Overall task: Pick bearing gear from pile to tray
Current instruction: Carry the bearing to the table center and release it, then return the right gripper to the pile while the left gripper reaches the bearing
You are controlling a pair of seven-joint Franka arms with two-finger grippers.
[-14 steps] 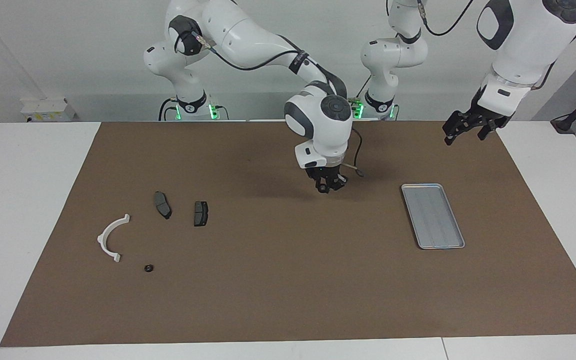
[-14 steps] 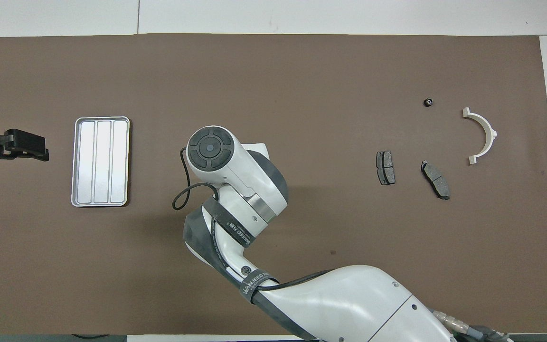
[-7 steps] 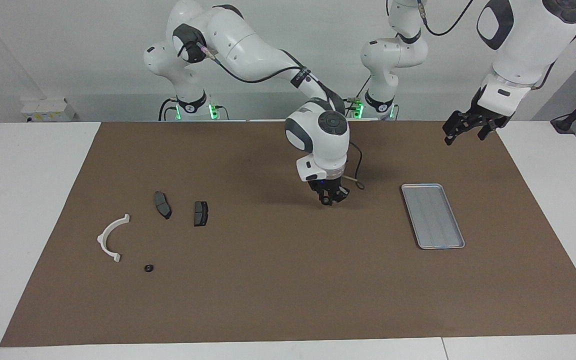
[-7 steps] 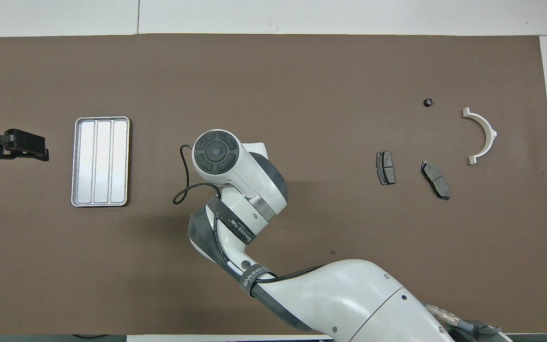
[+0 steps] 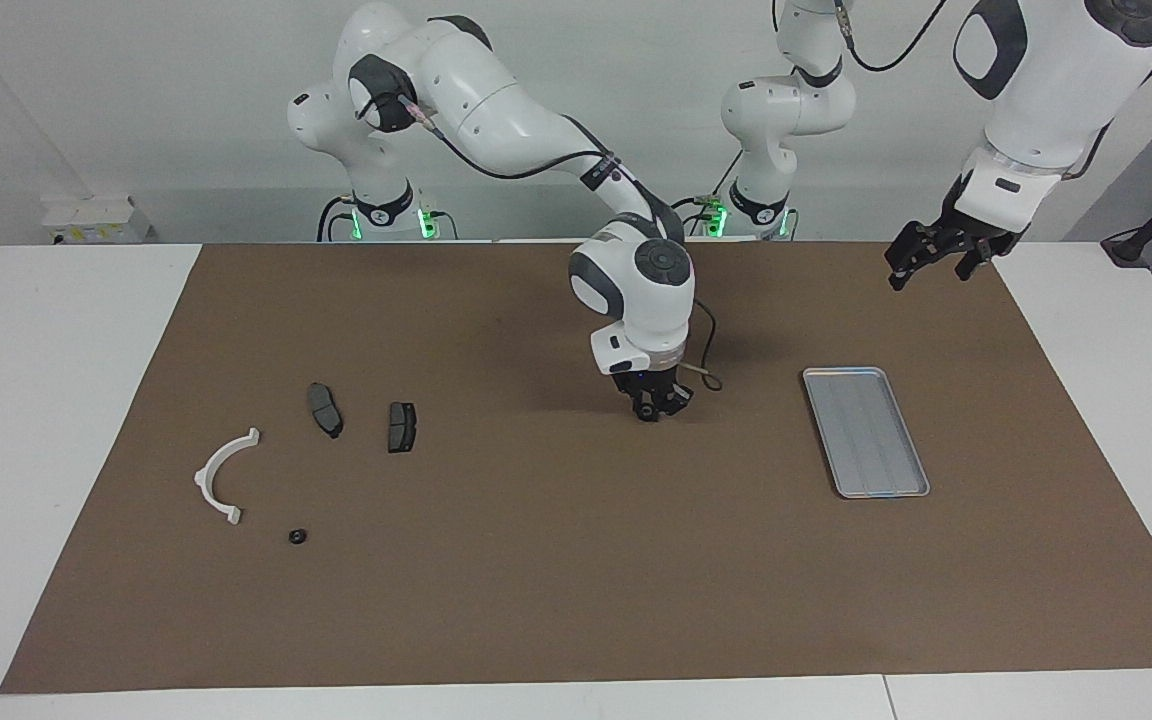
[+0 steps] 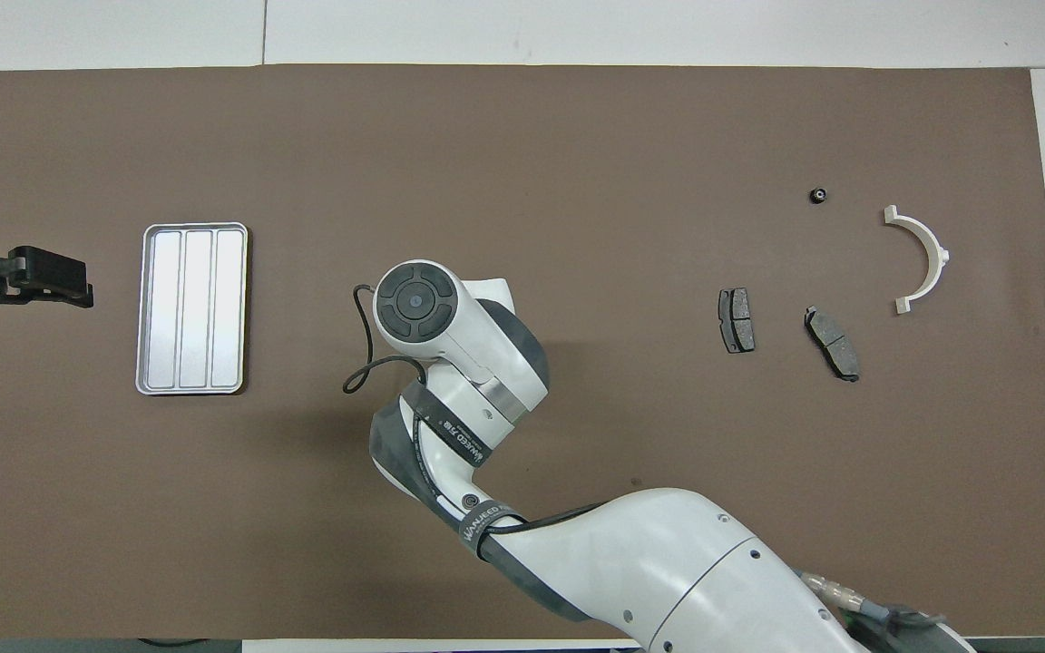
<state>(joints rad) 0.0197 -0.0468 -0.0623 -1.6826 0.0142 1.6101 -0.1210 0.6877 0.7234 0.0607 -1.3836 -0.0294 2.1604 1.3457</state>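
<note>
The pile lies toward the right arm's end of the mat: a white curved bracket (image 5: 219,476) (image 6: 924,258), two dark brake pads (image 5: 325,409) (image 5: 401,426) (image 6: 737,319) (image 6: 832,330), and one small black gear (image 5: 298,536) (image 6: 818,194) lying farther from the robots than the bracket. The silver tray (image 5: 865,430) (image 6: 192,308) lies toward the left arm's end with nothing in it. My right gripper (image 5: 650,409) hangs low over the middle of the mat, between pile and tray; the overhead view hides it under its own wrist. My left gripper (image 5: 928,266) (image 6: 51,277) waits open, raised over the mat's edge beside the tray.
A brown mat (image 5: 576,560) covers most of the white table (image 5: 56,400). A loose cable (image 5: 706,375) loops off the right wrist just above the mat.
The right gripper has come down toward the mat and shifted slightly toward the pile's end. The left arm, the tray and the pile have not moved.
</note>
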